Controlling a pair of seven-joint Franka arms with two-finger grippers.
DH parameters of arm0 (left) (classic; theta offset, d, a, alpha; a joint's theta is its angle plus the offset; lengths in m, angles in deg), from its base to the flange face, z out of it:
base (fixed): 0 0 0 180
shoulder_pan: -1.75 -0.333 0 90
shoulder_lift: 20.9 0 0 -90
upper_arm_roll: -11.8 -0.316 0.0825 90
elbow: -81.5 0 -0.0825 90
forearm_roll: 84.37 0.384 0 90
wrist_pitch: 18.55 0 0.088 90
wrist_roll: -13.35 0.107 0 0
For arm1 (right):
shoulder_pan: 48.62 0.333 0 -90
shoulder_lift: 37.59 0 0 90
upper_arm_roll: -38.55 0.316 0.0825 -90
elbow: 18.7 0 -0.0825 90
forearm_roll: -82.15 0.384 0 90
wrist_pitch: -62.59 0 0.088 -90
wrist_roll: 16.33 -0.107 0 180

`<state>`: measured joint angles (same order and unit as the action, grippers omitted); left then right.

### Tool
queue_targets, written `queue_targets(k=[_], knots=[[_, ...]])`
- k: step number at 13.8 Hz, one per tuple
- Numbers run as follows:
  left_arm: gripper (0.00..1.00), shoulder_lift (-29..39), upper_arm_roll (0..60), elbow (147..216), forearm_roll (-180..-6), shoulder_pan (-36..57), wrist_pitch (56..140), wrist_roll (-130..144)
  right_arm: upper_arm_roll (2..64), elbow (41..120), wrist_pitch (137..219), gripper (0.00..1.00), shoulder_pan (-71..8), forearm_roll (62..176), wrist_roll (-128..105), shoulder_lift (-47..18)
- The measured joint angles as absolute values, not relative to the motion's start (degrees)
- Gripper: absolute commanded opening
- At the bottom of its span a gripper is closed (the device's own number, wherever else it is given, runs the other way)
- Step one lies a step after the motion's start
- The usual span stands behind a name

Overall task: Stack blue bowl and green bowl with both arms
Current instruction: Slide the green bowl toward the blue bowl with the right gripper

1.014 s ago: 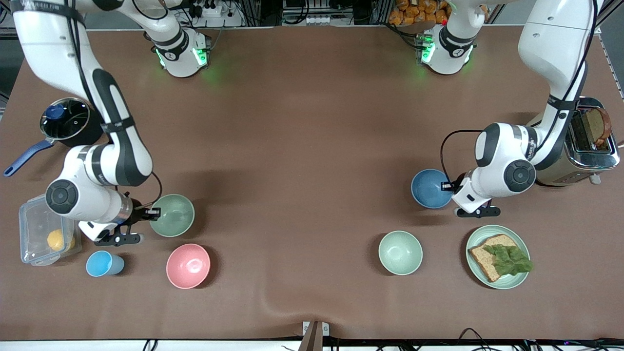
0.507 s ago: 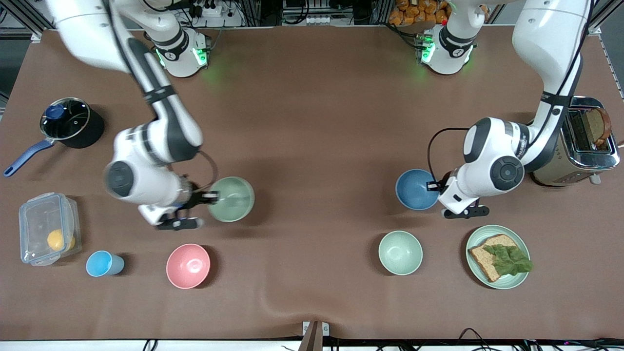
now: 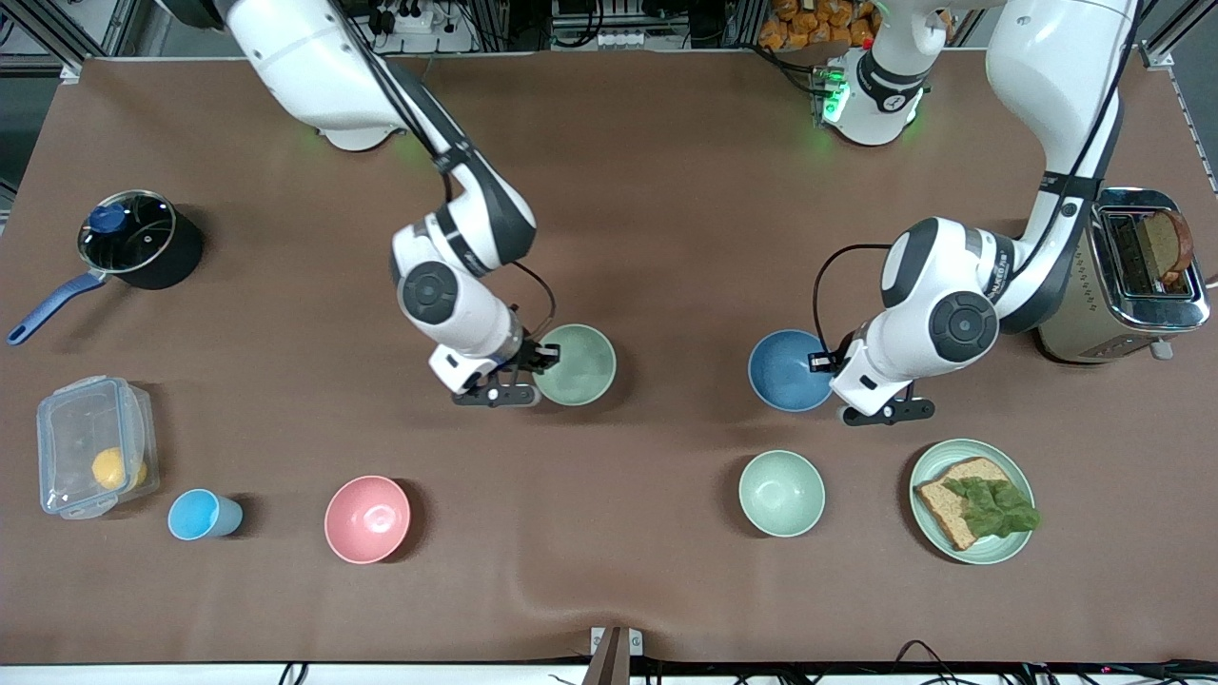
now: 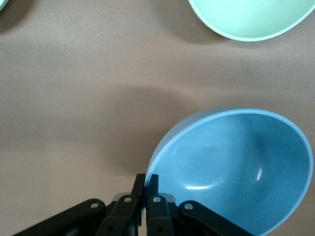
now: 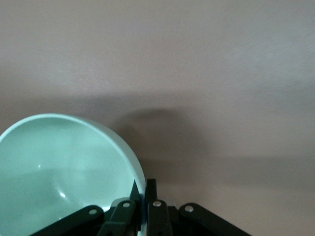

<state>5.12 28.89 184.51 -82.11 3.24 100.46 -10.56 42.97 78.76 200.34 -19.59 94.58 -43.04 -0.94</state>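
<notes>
My right gripper (image 3: 546,361) is shut on the rim of the sage green bowl (image 3: 577,364) and holds it just above the middle of the table. In the right wrist view the fingers (image 5: 152,189) pinch the rim of that green bowl (image 5: 59,167). My left gripper (image 3: 820,362) is shut on the rim of the blue bowl (image 3: 784,371), held just above the table toward the left arm's end. In the left wrist view the fingers (image 4: 153,181) clamp the rim of the blue bowl (image 4: 236,167). The two bowls are apart, with bare table between them.
A pale mint bowl (image 3: 781,493) and a plate with bread and lettuce (image 3: 928,468) lie nearer the front camera than the blue bowl. A pink bowl (image 3: 367,518), light-blue cup (image 3: 198,515), clear container (image 3: 90,457), pot (image 3: 133,238) and toaster (image 3: 1137,276) stand around.
My right arm has carried the green bowl from the right arm's end to the table's middle. My left arm has shifted the blue bowl a little toward the middle.
</notes>
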Motion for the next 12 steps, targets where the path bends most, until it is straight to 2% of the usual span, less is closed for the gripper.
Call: queue_targets(k=[2,3,4,5,8,12], knots=[[0.00,4.95,28.89,184.28,-82.11,3.24,100.46,-10.56,42.96,78.73,202.73,0.00,-19.12,94.58,-44.91,1.68],[0.00,4.82,28.88,184.13,-82.11,3.23,100.46,-10.56,42.97,78.55,203.14,0.24,-18.78,94.61,-45.80,1.61],[0.00,4.72,28.89,184.02,-82.11,3.23,100.46,-10.56,42.98,78.45,203.14,0.82,-18.33,94.61,-46.93,1.65],[0.00,4.68,28.89,183.85,-82.11,3.24,100.46,-10.56,42.99,78.46,203.14,1.00,-17.96,94.61,-47.76,1.70],[0.00,4.66,29.11,182.97,-82.11,3.39,100.46,-10.56,42.57,78.14,203.00,1.00,-18.14,94.76,-51.70,1.60],[0.00,4.59,29.60,182.02,-82.11,3.36,100.46,-10.56,41.85,76.57,199.37,1.00,-19.25,94.88,-67.87,-1.04]])
